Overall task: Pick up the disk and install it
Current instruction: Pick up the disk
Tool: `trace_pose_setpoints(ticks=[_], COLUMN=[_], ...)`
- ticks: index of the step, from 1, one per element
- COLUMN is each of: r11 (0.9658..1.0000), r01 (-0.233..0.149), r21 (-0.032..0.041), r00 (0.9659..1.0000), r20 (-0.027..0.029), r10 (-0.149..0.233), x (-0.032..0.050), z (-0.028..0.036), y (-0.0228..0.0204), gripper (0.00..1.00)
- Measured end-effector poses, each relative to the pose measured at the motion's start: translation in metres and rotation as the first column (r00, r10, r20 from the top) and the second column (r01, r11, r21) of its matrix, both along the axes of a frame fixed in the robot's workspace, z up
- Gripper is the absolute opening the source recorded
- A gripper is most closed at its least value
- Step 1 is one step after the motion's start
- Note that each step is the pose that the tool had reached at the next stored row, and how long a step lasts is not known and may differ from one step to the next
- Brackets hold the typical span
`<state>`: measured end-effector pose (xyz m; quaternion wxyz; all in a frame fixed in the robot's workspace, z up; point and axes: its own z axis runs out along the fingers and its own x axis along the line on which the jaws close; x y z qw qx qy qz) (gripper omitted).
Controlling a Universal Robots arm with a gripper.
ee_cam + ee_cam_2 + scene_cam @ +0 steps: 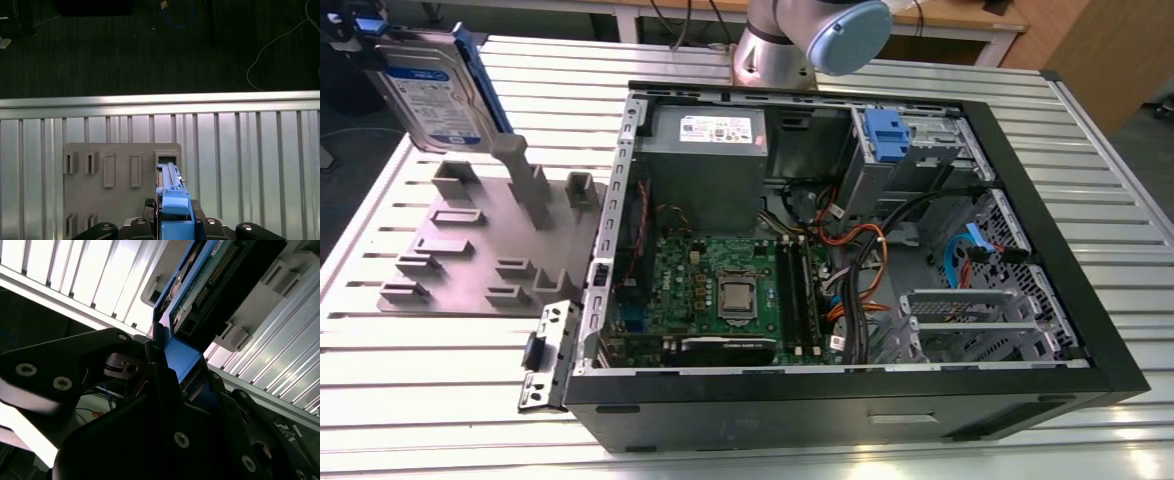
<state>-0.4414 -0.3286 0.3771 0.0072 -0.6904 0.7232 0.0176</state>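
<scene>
So the gripper (175,226) has its fingers (162,385) clamped on the blue-framed end of the disk (438,95), one on each side of it. In the exterior view the disk stands nearly upright at the far left. Its label faces the camera, and its lower end is right at the tall post of the grey slotted holder plate (467,250). I can't tell if it's touching the post or just clear of it. The open computer case (854,400) lies flat on the slatted metal counter (427,380) just beside the plate, with the motherboard (720,290) exposed. The disk is well outside the case.
</scene>
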Motion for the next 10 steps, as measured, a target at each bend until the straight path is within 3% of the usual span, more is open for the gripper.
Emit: trace_pose_setpoints(ticks=[10], r11=[1.0], r01=[0.0], r21=[0.0], r00=[1.0], r20=[0.0], r10=[0.0], x=[0.0], z=[0.0107], y=[0.0], gripper=[0.36])
